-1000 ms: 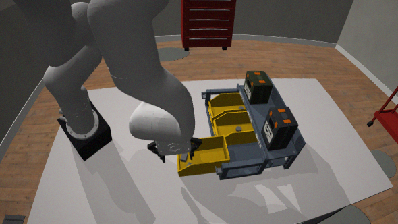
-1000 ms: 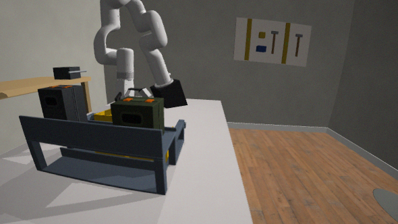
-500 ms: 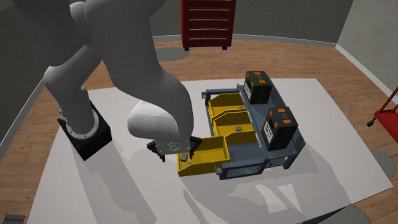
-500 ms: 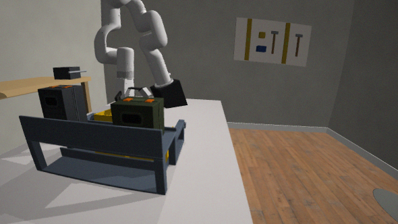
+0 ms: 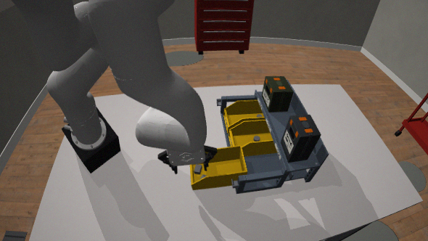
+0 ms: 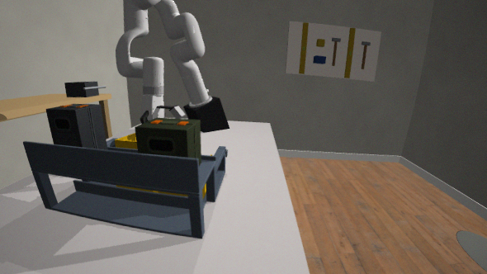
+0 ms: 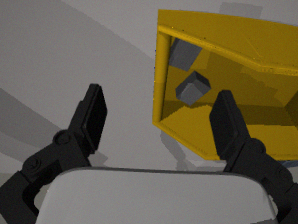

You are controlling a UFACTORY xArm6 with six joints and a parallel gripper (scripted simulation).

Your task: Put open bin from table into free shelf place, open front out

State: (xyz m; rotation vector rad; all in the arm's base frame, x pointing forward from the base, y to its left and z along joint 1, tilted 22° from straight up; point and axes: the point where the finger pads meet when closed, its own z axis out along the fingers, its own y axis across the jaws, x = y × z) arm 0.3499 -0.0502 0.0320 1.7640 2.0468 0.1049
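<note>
One open bin (image 5: 225, 168) (image 6: 125, 142) (image 7: 225, 30), grey parts (image 5: 198, 168) (image 7: 192, 89) inside, sits outside the shelf (image 5: 239, 185) (image 6: 111, 165), before its free place (image 5: 262, 163). The end effector (image 5: 191, 168) (image 6: 158, 115) (image 7: 159, 100) is spread, gripping nothing. The step looks like lining up a grasp: next, centre the fingers across a wall, descend without striking parts, then close before lifting over the lip.

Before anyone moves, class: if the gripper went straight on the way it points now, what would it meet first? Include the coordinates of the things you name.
Probably the front lip (image 5: 192, 180) (image 7: 160, 75) of the yellow open bin, which lies between the gripper's (image 5: 191, 169) (image 6: 160, 117) (image 7: 160, 90) fingertips in the wrist view; depth is unclear.
</note>
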